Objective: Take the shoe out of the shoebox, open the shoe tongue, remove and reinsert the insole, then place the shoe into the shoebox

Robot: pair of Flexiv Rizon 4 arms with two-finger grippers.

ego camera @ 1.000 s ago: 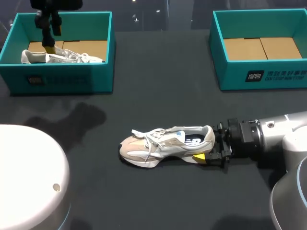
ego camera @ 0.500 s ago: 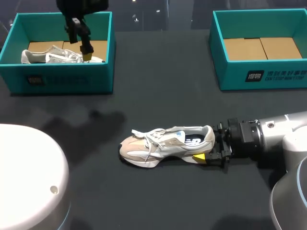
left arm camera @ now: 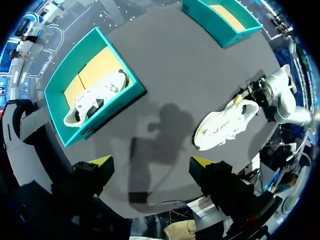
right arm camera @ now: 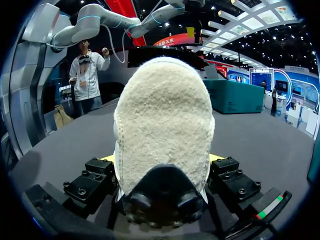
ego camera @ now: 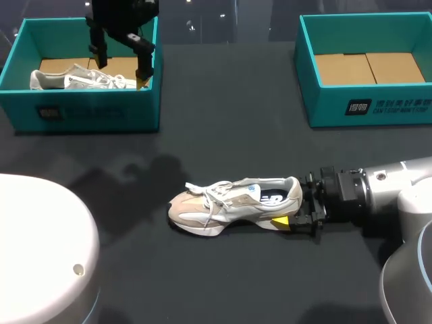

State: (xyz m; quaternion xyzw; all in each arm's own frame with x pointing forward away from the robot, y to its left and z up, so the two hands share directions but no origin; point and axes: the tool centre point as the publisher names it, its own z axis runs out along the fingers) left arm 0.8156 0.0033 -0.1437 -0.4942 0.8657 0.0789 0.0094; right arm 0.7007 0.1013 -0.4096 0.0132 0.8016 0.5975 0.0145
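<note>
our shoe (ego camera: 233, 206) lay on its sole mid-table, long axis left to right, toe left, heel pinched by our right gripper (ego camera: 295, 209), while our left gripper (left arm camera: 150, 161) hung spread wide, well apart over the far left box (ego camera: 81, 111).

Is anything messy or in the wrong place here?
One shoe lies out on the table, laces loose, heel in the right gripper. Its twin sits neatly in the left box. Nothing looks broken.
</note>
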